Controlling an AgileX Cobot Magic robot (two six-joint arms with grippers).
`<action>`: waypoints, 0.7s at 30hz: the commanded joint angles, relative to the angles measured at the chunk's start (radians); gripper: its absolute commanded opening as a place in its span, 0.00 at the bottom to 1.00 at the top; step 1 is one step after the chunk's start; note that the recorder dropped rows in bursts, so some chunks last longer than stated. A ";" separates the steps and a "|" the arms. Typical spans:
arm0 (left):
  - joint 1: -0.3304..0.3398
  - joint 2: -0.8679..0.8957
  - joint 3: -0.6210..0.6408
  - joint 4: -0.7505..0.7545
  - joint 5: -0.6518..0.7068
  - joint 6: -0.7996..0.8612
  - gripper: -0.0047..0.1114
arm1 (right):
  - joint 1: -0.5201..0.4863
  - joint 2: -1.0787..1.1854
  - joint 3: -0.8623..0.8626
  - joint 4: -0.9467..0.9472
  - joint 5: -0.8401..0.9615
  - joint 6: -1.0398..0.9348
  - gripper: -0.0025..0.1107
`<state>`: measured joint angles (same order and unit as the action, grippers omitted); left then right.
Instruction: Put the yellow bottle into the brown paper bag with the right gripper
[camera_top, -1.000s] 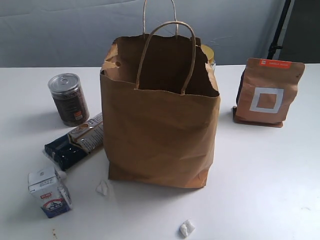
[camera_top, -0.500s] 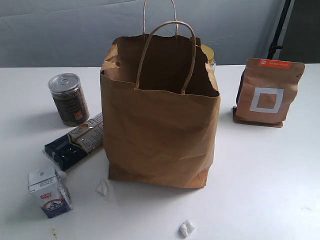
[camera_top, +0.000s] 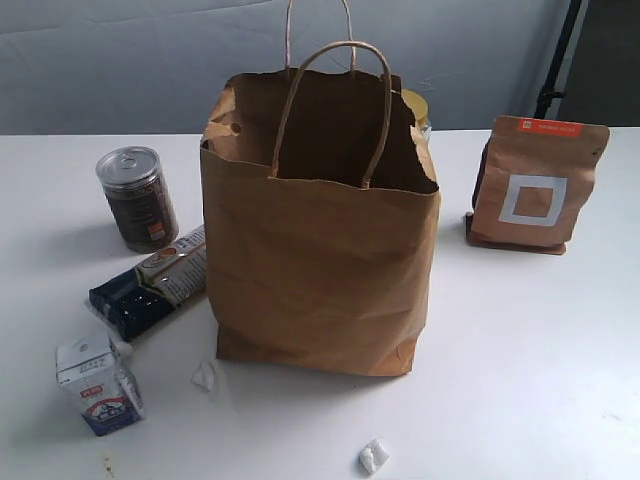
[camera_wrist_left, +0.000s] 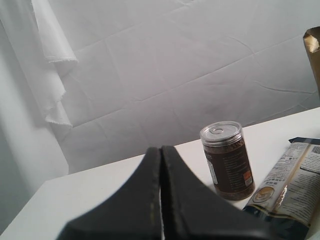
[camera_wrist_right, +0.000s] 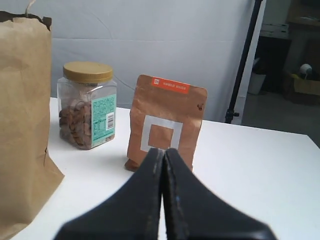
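Currently on the table (camera_top: 520, 350), as I read it from the console:

1. brown paper bag (camera_top: 320, 270): upright at centre, mouth open, rim torn, both loop handles standing. Its floor is hidden from every camera.
2. yellow bottle: in sight, the same thing as the clear jar in 3. It stands on the table behind the bag.
3. clear jar (camera_wrist_right: 87, 107), yellow lid, brown contents: just behind the bag, near the brown pouch (camera_wrist_right: 165, 125). It is the only yellow-topped thing showing.
4. right gripper (camera_wrist_right: 163, 155): jaws pressed together on nothing, low over the table, pointing toward the pouch.
5. left gripper (camera_wrist_left: 160, 155): jaws likewise closed and empty, facing the metal-lidded can (camera_wrist_left: 227, 160).

Handling note: If a pick is called for, I would part the jaws well ahead of contact and take the body below the shoulders. Then I would lift clear of the torn rim, come in between the handles, and lower straight, since a light paper bag tips easily
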<state>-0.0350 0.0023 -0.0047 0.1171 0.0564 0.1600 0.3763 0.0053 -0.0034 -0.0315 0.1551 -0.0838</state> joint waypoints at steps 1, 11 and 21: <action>-0.004 -0.002 0.005 -0.004 -0.006 -0.004 0.04 | -0.008 -0.005 0.003 0.082 -0.009 -0.010 0.02; -0.004 -0.002 0.005 -0.004 -0.006 -0.004 0.04 | -0.008 -0.005 0.003 0.174 0.013 0.173 0.02; -0.004 -0.002 0.005 -0.004 -0.006 -0.004 0.04 | -0.008 -0.005 0.003 0.102 0.011 -0.009 0.02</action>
<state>-0.0350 0.0023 -0.0047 0.1171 0.0564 0.1600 0.3763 0.0053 -0.0034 0.0849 0.1857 0.0056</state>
